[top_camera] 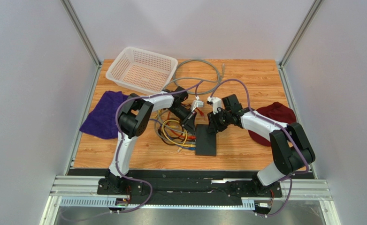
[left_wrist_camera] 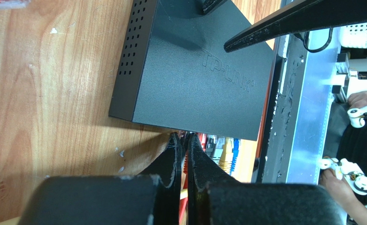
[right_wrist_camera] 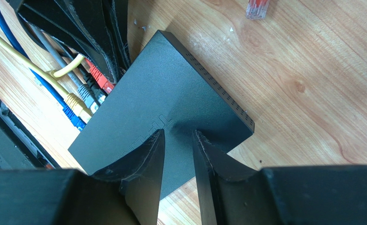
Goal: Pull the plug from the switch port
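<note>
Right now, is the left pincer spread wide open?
No, in the left wrist view the left pincer has its fingers almost together, with the tips at the port edge of the switch.

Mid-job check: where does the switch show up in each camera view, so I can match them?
Top external: the switch lies at the centre of the table, towards the near edge.
Left wrist: the switch fills the upper middle.
Right wrist: the switch sits in the centre, lying diagonally.
Shared landmark: the yellow cable at its socket edge.
</note>
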Action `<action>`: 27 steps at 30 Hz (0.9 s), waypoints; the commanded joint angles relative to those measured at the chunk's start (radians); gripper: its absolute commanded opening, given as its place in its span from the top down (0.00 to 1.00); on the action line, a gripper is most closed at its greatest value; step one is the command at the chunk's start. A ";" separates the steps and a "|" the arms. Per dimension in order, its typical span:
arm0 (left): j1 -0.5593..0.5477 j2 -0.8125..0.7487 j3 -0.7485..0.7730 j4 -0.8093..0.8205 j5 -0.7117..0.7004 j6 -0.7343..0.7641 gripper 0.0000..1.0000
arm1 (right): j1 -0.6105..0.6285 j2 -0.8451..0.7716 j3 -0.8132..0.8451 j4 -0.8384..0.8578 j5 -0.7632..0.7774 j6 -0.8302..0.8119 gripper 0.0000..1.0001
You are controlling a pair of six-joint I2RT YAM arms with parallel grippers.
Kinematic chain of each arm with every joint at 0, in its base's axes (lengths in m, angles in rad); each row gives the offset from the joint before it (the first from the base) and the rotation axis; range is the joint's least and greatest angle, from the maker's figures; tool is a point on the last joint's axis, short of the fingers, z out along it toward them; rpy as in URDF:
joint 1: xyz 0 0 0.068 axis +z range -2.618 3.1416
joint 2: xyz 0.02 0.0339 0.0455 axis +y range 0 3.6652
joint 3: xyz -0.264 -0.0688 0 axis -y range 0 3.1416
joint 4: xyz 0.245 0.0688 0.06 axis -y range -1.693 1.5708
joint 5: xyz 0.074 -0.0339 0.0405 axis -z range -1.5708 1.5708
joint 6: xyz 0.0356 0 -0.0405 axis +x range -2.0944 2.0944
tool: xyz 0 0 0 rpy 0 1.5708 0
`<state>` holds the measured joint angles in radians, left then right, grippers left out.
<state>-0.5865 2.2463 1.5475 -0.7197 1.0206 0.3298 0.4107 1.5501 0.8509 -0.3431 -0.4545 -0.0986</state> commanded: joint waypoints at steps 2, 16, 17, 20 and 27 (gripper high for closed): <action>-0.010 0.036 0.032 -0.023 -0.060 0.077 1.00 | -0.003 0.021 -0.019 -0.040 0.051 -0.021 0.64; -0.004 0.030 0.046 -0.067 -0.047 0.089 1.00 | -0.003 0.016 -0.024 -0.036 0.050 -0.021 0.64; -0.006 0.029 0.066 -0.076 -0.048 0.089 1.00 | -0.001 0.016 -0.024 -0.036 0.050 -0.023 0.64; -0.007 0.026 0.111 -0.096 -0.048 0.089 1.00 | -0.003 0.022 -0.021 -0.036 0.050 -0.023 0.64; -0.006 -0.004 -0.070 -0.056 -0.045 0.118 1.00 | 0.002 0.025 -0.019 -0.034 0.059 -0.016 0.64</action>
<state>-0.5884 2.2562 1.5703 -0.7723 1.0161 0.3733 0.4110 1.5501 0.8509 -0.3431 -0.4545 -0.0986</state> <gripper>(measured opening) 0.029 0.360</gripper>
